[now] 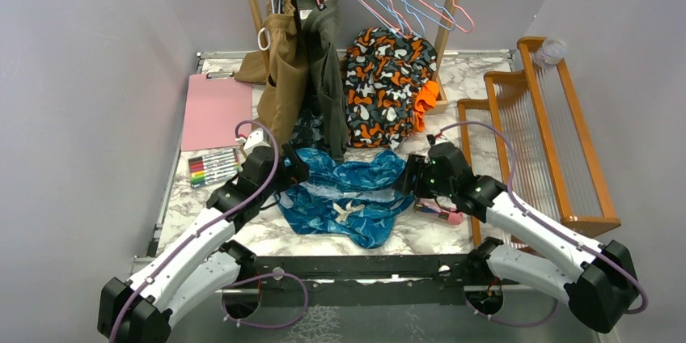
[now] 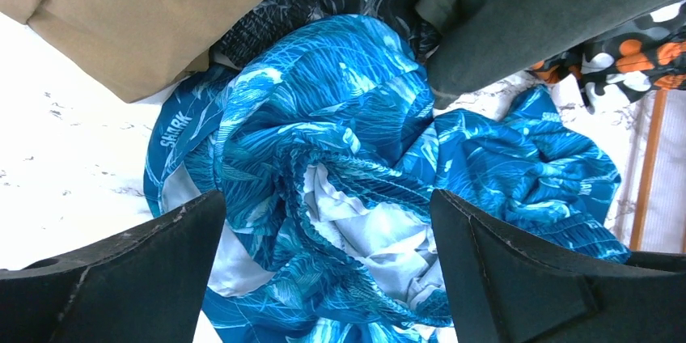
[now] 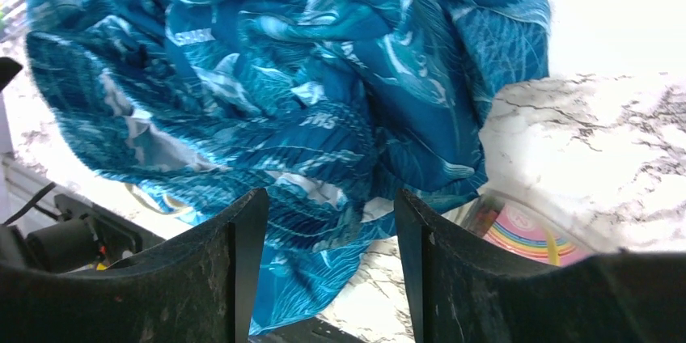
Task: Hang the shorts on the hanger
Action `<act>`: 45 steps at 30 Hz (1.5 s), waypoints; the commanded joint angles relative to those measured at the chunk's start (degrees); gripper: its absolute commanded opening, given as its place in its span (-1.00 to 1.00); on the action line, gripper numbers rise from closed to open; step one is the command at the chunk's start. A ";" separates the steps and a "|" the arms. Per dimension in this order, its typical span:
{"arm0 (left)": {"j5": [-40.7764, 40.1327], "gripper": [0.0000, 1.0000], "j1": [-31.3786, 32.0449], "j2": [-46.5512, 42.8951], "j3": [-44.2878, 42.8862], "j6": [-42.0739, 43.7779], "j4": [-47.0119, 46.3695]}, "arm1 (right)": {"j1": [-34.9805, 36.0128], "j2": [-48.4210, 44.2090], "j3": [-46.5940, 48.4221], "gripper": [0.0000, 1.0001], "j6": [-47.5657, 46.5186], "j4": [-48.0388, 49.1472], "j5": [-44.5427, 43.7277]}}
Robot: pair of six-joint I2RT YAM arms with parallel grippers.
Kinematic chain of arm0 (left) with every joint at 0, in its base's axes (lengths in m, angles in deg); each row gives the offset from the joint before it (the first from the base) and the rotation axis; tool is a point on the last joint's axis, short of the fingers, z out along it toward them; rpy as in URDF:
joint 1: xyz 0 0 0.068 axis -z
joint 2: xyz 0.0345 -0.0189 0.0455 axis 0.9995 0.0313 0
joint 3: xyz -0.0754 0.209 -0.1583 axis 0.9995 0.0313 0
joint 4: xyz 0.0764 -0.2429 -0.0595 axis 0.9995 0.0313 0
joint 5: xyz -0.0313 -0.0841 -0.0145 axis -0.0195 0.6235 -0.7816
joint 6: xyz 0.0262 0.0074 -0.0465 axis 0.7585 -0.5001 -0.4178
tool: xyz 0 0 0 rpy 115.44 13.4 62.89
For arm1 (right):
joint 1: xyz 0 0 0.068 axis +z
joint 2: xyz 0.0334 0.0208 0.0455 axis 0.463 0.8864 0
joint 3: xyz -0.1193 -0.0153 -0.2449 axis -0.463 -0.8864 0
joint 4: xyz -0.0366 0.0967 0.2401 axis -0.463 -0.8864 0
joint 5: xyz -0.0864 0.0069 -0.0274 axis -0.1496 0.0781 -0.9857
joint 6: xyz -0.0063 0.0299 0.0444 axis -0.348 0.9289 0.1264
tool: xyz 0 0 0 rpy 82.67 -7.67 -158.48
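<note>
Lying crumpled at the near middle of the white marbled table [image 1: 433, 234], the shiny teal-blue shorts [image 1: 348, 193] show a gathered waistband and a cream drawstring bow [image 1: 348, 210]. The left gripper [image 2: 325, 197] at their left edge and the right gripper [image 3: 330, 197] at their right edge both have their black fingers spread, holding nothing.

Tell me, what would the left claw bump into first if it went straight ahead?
Probably the shorts: the bunched blue cloth lies straight ahead of the open left claw. Depth is hard to judge.
</note>
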 commanded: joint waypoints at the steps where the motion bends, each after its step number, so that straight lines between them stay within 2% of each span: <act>1: -0.80 0.98 -0.21 -1.39 -3.32 0.95 2.73 | -0.22 -1.75 3.36 0.24 -1.41 -1.57 2.67; 5: -2.59 0.98 -0.17 -1.92 -6.99 3.76 4.94 | -0.21 -3.84 5.61 0.25 -4.59 -1.74 3.32; 11: -8.71 0.98 -0.22 -4.76 -12.84 14.13 6.96 | -0.21 -7.15 14.92 0.24 -19.61 -3.47 6.43; 14: -10.91 0.98 -0.18 -7.31 -13.06 19.07 5.70 | -0.21 -8.24 20.13 0.24 -22.97 -3.30 3.40; 18: -10.61 0.98 -0.22 -11.81 -10.05 24.08 1.33 | -0.21 -7.98 26.68 0.23 -27.69 2.57 0.25; 21: -7.99 0.98 -0.19 -14.83 -7.57 25.92 -2.49 | -0.22 -3.04 34.46 0.22 -31.25 4.58 0.02; 26: -4.92 0.98 -0.21 -17.13 -5.68 28.01 -4.75 | -0.28 14.12 56.81 0.16 -29.09 -5.12 -7.12; 30: -4.36 0.98 -0.21 -18.03 -5.29 28.35 -4.88 | -0.62 18.30 63.35 0.14 -28.37 0.07 -10.30; 33: -4.41 0.98 -0.22 -18.27 -5.12 28.39 -4.87 | -4.36 22.05 68.48 0.11 -27.01 0.46 -9.69; 36: -4.94 0.98 -0.22 -18.22 -4.90 28.44 -5.00 | -8.81 24.82 70.74 0.07 -25.44 0.58 -7.01; 42: -4.32 0.98 -0.17 -17.38 -4.90 28.49 -5.12 | -17.85 26.54 68.00 0.07 -23.24 4.19 0.80; 45: -3.96 0.98 -0.22 -17.11 -4.83 28.69 -5.46 | -18.93 26.82 65.44 0.09 -24.70 8.35 4.62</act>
